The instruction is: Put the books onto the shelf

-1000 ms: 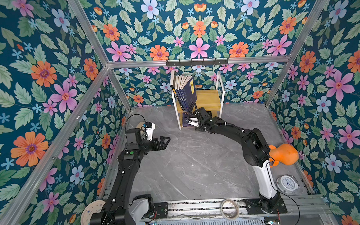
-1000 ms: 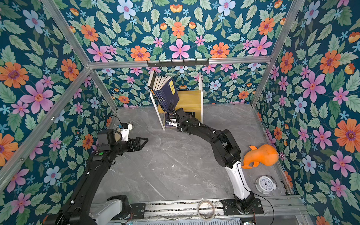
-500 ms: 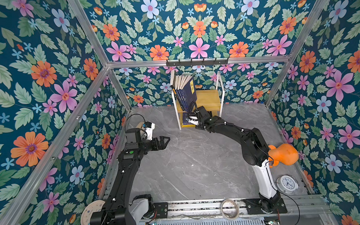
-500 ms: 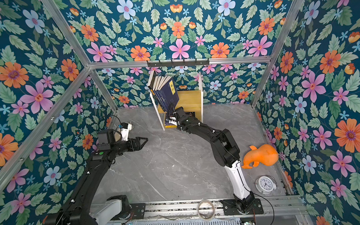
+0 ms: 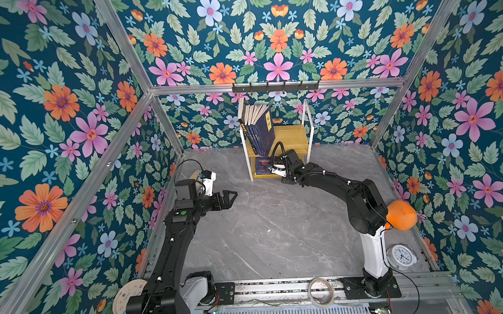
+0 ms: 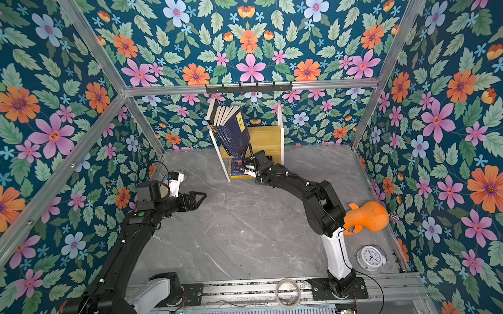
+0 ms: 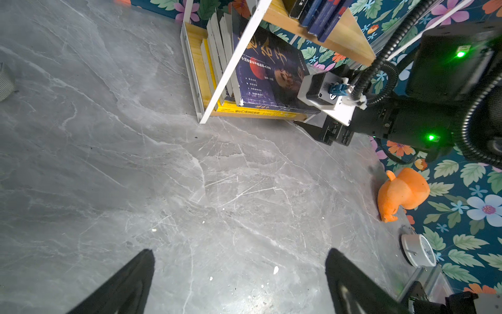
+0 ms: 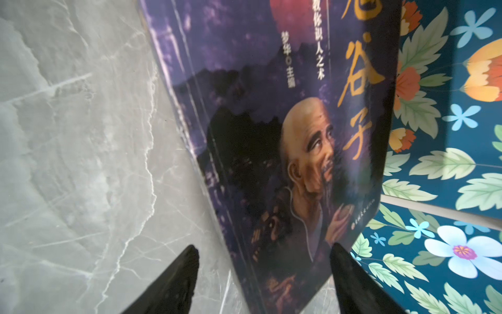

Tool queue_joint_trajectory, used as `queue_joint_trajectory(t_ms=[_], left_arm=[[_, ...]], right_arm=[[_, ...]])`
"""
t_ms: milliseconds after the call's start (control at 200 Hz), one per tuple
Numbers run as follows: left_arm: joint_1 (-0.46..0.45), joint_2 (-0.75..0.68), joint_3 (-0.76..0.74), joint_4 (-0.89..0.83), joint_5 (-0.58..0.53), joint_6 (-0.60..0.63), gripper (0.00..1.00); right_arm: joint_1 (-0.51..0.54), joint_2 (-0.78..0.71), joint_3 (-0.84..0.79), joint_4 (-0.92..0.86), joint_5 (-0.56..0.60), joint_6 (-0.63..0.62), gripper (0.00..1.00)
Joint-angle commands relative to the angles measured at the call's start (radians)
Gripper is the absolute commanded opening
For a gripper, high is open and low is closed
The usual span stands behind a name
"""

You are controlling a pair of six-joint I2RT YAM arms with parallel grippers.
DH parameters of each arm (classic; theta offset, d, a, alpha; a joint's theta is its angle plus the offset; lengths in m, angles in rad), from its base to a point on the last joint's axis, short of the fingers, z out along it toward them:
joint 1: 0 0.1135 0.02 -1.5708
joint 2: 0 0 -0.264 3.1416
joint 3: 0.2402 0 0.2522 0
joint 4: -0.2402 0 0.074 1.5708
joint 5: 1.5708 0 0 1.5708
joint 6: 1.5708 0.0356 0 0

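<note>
My right gripper [image 8: 263, 246] has its jaws spread, with the foot end of the purple book [image 8: 271, 122] between them, unclamped: floor shows between one jaw and the book's edge. My left gripper [image 7: 239, 251] is spread wide too and holds nothing. It hangs over the bare table [image 5: 275, 226], well apart from the shelf [image 5: 291, 134].

The purple book is in the shelf's lower tier, tilted onto the lower-tier books [image 7: 221, 54]. I judge it a light, floppy paperback with a glossy, slippery cover. I'd pinch across its thickness near the stiffer spine.

Its long axis seems to run across the shelf's width: foot toward my jaws, head toward the shelf's far post, spine along the front edge. The upper-tier books [image 5: 258, 125] stand leaning.
</note>
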Motion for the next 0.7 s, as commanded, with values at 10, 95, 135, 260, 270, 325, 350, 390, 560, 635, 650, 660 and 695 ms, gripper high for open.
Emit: queue_joint_trajectory(t_ms=[10, 95, 135, 260, 270, 325, 350, 390, 560, 635, 650, 660, 695], left_arm=[[0.006, -0.001, 0.007, 0.013, 0.012, 0.000, 1.00], [0.006, -0.001, -0.001, 0.019, -0.006, 0.007, 1.00], [0.006, -0.002, 0.001, 0.020, -0.003, 0.003, 1.00], [0.009, -0.002, 0.007, 0.012, 0.008, 0.001, 1.00], [0.009, -0.001, 0.006, 0.013, 0.006, 0.003, 1.00], [0.009, -0.001, -0.002, 0.022, -0.002, 0.007, 1.00], [0.009, 0.001, -0.004, 0.028, -0.004, 0.007, 1.00], [0.009, -0.001, -0.010, 0.033, -0.002, 0.006, 1.00], [0.008, -0.001, -0.015, 0.029, -0.012, 0.019, 1.00], [0.008, -0.002, -0.013, 0.034, -0.005, 0.012, 1.00], [0.008, -0.001, -0.012, 0.033, -0.003, 0.010, 1.00], [0.008, -0.001, -0.011, 0.033, -0.001, 0.008, 1.00], [0.008, -0.001, -0.008, 0.030, 0.003, 0.005, 1.00]], right_arm=[[0.000, 0.025, 0.023, 0.053, 0.010, 0.013, 0.71], [-0.001, 0.056, 0.072, 0.040, 0.036, 0.030, 0.66], [-0.001, 0.069, 0.096, 0.026, 0.042, 0.043, 0.64], [-0.002, 0.079, 0.110, 0.034, 0.034, 0.035, 0.61], [-0.003, 0.080, 0.110, 0.035, 0.035, 0.035, 0.61], [-0.006, 0.090, 0.128, 0.025, 0.039, 0.047, 0.60], [-0.007, 0.095, 0.139, 0.014, 0.045, 0.055, 0.60], [-0.008, 0.103, 0.153, 0.000, 0.053, 0.064, 0.60], [-0.005, 0.081, 0.147, -0.036, 0.011, 0.075, 0.63], [-0.001, 0.072, 0.151, -0.066, 0.007, 0.091, 0.66], [0.001, 0.069, 0.151, -0.072, 0.003, 0.092, 0.66], [0.002, 0.067, 0.150, -0.074, 0.000, 0.094, 0.67], [0.005, 0.061, 0.145, -0.083, -0.012, 0.096, 0.68]])
